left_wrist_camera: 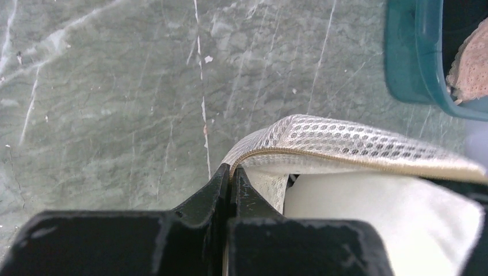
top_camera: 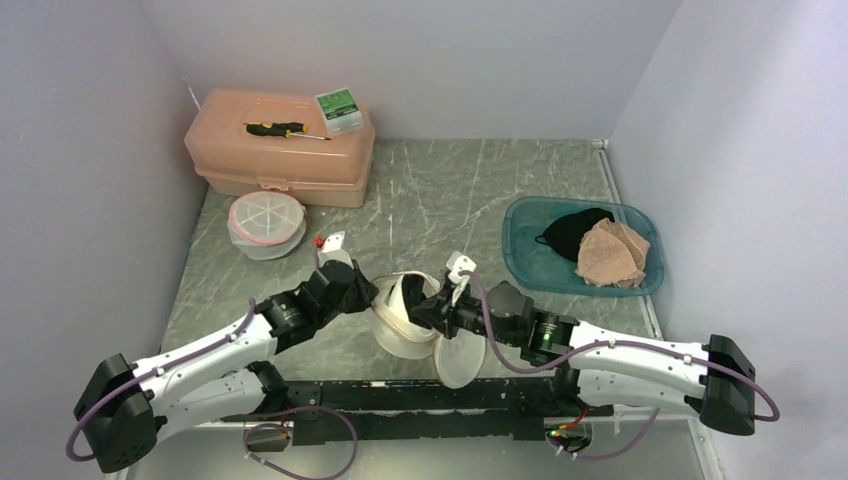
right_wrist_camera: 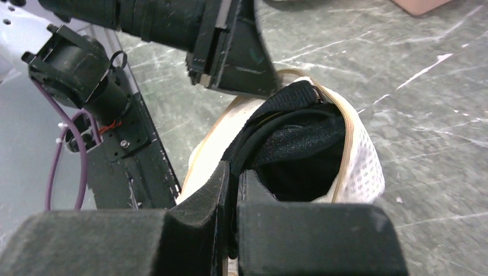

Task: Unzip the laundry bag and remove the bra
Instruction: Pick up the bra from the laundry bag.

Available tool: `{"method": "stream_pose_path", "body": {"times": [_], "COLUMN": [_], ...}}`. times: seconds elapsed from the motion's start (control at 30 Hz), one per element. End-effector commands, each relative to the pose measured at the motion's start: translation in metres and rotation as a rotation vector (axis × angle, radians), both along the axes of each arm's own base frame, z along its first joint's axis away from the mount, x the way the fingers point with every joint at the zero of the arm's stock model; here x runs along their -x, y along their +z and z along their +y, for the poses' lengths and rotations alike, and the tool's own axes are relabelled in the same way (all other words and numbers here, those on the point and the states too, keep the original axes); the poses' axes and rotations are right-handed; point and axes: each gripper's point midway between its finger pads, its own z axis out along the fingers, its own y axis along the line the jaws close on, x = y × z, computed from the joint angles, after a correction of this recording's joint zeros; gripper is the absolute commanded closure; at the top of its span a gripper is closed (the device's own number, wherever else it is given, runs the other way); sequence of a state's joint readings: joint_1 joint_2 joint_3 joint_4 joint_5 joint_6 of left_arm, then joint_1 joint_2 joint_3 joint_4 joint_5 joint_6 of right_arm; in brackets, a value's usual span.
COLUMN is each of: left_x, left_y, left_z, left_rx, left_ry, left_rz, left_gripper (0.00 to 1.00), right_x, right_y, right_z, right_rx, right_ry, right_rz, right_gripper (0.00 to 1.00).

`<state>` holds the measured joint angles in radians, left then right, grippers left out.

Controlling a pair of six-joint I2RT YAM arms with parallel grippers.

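left tool (left_wrist_camera: 232, 172): clamped shut on mesh rim of laundry bag (left_wrist_camera: 345, 141)
right tool (right_wrist_camera: 233, 172): pinched on black bra (right_wrist_camera: 299, 146), which sits in the open bag mouth
edges: teal bin (top_camera: 525, 268) right, pink box (top_camera: 280, 165) back-left
open room: bare surface (top_camera: 440, 190) behind bag
room: pale walls (top_camera: 420, 60) close on three sides

You've got a pink toolbox (top_camera: 280, 165) back-left on the counter (top_camera: 440, 190), screwdriver (top_camera: 278, 129) and green box (top_camera: 339, 110) on its lid, round tub (top_camera: 266, 224) just beside it, teal bin (top_camera: 520, 262) right.
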<state>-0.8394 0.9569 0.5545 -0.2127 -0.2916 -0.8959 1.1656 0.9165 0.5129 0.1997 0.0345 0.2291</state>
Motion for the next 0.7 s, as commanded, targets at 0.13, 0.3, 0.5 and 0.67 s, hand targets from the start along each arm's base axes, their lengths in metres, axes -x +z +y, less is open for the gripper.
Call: {"method": "stream_pose_path", "body": {"times": [0.13,0.3,0.5,0.67], "left_x": [0.005,-0.006,-0.03,-0.039], "left_y": [0.01,0.039,0.07,0.063], "left_z": [-0.005,-0.015,-0.019,-0.021], "left_rx": [0.11,0.189,0.194,0.141], "left_ry": [-0.04,-0.051,-0.009,0.0], "left_rz": [-0.086,-0.2,-0.334,-0.339], "left_gripper": [0.97,0.97,0.97,0.97], "right_x": [-0.028,-0.035,-0.044,-0.051], "right_y": [0.056,0.068,0.099,0.099], "right_z": [-0.027,-0.03,-0.027,-0.024], "right_rx": [-0.242,-0.25,-0.273,-0.257], "right_ry": [-0.204,-0.24,-0.253,-0.26], "right_rz": [-0.123,-0.175,-0.259,-0.251], "right_gripper": [1.0,1.0,1.0,1.0]}}
